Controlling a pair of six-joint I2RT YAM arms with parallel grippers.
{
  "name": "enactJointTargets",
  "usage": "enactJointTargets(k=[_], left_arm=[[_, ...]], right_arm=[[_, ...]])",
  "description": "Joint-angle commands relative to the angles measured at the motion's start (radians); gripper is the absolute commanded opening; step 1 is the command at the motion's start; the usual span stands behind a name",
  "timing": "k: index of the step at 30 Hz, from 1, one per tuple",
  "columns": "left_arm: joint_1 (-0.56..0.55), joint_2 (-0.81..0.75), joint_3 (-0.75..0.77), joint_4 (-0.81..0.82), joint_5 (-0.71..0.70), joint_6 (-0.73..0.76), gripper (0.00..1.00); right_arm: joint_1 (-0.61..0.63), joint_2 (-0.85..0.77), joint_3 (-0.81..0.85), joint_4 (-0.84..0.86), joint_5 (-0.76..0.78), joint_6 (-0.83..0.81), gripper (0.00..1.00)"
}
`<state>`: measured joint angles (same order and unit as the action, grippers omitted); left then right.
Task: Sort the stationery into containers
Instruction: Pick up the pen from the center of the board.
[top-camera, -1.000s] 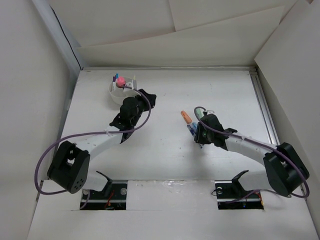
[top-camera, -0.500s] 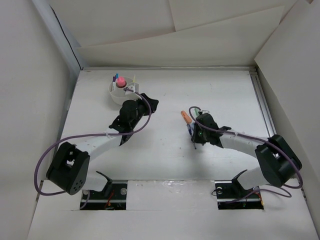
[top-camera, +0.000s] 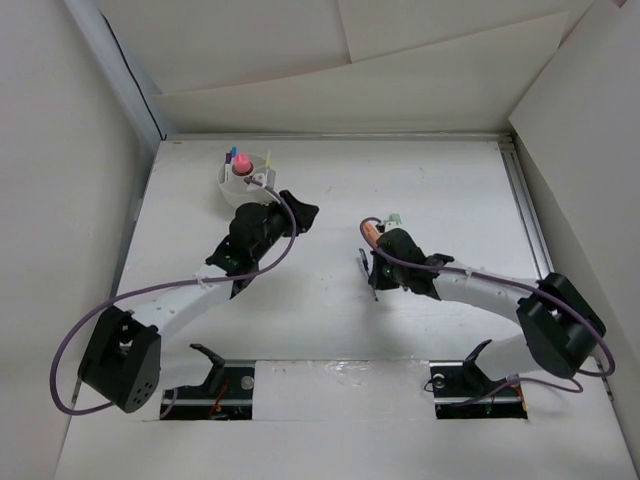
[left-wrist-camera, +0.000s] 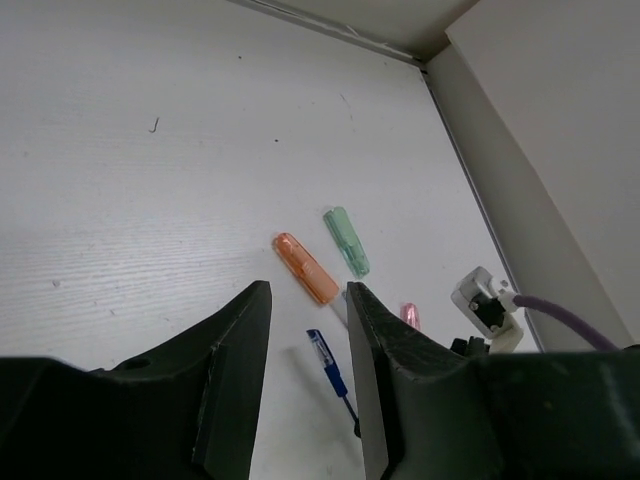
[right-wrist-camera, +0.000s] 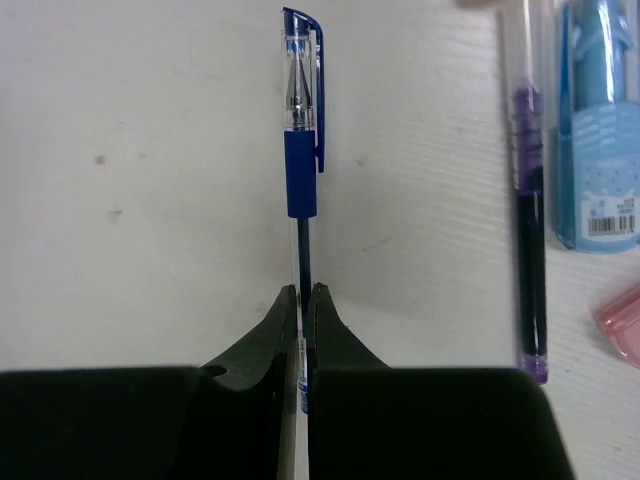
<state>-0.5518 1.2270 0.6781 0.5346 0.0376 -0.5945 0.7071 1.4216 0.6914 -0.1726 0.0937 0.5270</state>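
The white divided cup (top-camera: 226, 183) stands at the back left, holding a pink-capped glue stick (top-camera: 241, 164) and a few short sticks. My left gripper (top-camera: 298, 208) (left-wrist-camera: 308, 290) hovers just right of the cup, open with nothing between its fingers. My right gripper (top-camera: 375, 270) (right-wrist-camera: 302, 292) is shut on a blue pen (right-wrist-camera: 301, 150) (top-camera: 365, 266) (left-wrist-camera: 328, 366) that is held just above the table. An orange stick (left-wrist-camera: 305, 268) (top-camera: 372, 232), a green stick (left-wrist-camera: 347, 241) and a pink piece (left-wrist-camera: 410, 315) lie just beyond it.
Right of the held pen lie a purple pen (right-wrist-camera: 528, 220), a light blue capped item (right-wrist-camera: 600, 130) and a pink piece (right-wrist-camera: 625, 322). Cardboard walls close in the table on the left, back and right.
My right gripper slid left and closed on the blue pen. My left arm swung slightly away from the cup and its jaws parted a little.
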Motion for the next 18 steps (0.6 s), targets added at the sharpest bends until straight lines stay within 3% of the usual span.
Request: enactJointTargets(k=[1, 8, 14, 18], left_arm=[[0.01, -0.037, 0.006, -0.047, 0.048, 0.004, 0.33], [0.01, 0.06, 0.06, -0.065, 0.238, -0.034, 0.37], [0.01, 0.186, 0.113, -0.067, 0.389, -0.054, 0.52], [0.01, 0.229, 0.147, -0.061, 0.398, -0.054, 0.55]], right_arm=[[0.017, -0.07, 0.088, 0.016, -0.029, -0.053, 0.0], [0.017, -0.102, 0.151, 0.067, -0.051, -0.102, 0.0], [0.017, -0.047, 0.2, 0.119, -0.109, -0.137, 0.0], [0.017, -0.038, 0.22, 0.157, -0.167, -0.137, 0.0]])
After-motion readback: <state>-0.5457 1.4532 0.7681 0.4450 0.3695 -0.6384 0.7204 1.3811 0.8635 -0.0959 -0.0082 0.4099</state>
